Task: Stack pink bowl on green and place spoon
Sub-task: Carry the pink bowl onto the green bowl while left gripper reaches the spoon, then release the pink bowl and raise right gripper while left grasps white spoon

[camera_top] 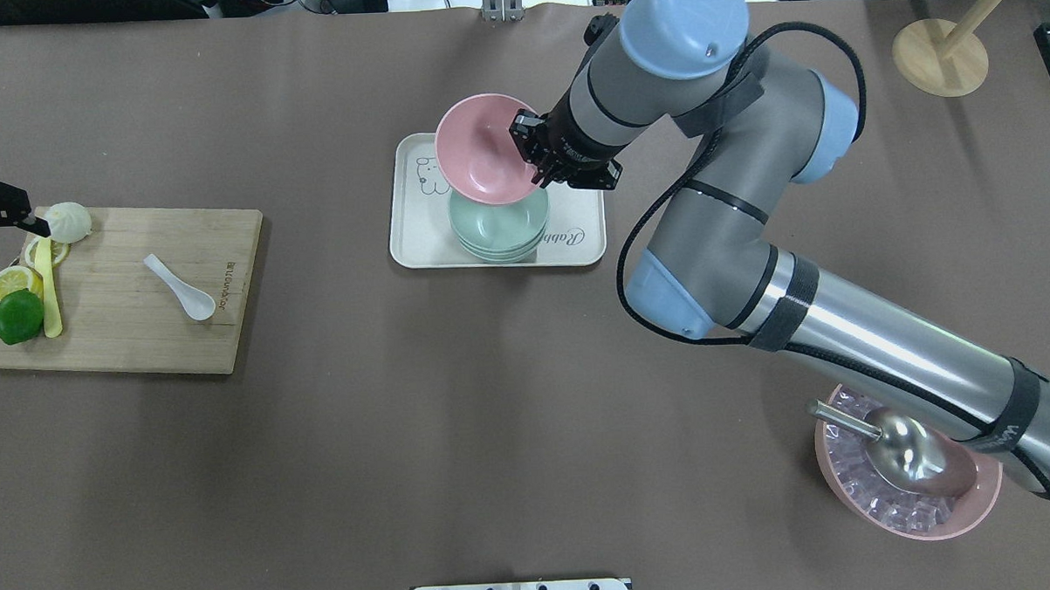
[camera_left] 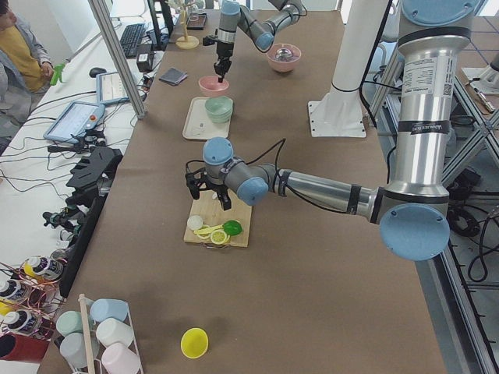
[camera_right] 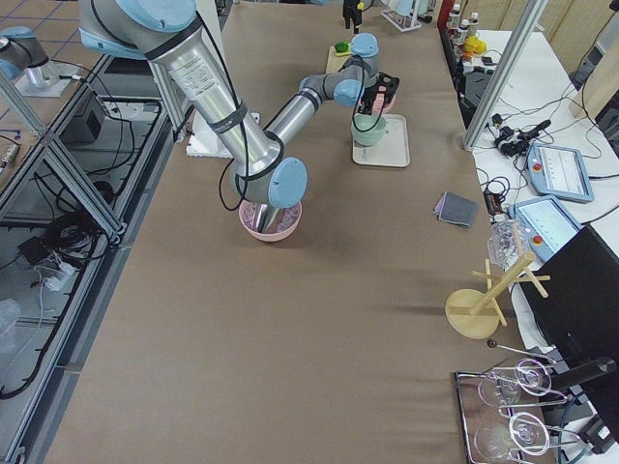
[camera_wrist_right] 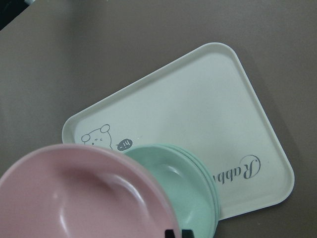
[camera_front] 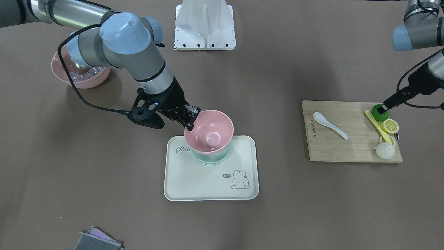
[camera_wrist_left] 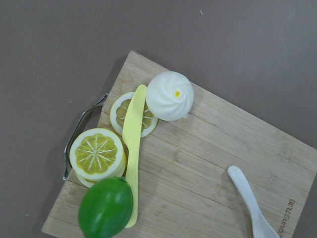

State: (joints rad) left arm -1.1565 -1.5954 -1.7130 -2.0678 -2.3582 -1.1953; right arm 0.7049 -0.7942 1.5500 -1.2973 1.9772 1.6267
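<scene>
My right gripper (camera_front: 191,119) is shut on the near rim of the pink bowl (camera_front: 209,132) and holds it tilted just over the stack of green bowls (camera_front: 210,159) on the cream tray (camera_front: 208,187). I cannot tell whether the bowls touch. The overhead view shows the right gripper (camera_top: 533,159), the pink bowl (camera_top: 483,148) and the green bowls (camera_top: 501,230). The white spoon (camera_front: 329,125) lies on the wooden cutting board (camera_front: 347,146). My left gripper (camera_front: 384,108) hovers open and empty over the board's end, near the lime (camera_front: 380,114).
The board also holds lemon slices (camera_front: 390,125), a yellow knife (camera_front: 378,127) and a white bun (camera_front: 385,151). A pink bowl of ice with a metal scoop (camera_top: 907,474) stands under my right arm. A white stand base (camera_front: 204,27) and a grey cloth (camera_front: 97,241) sit at the table edges.
</scene>
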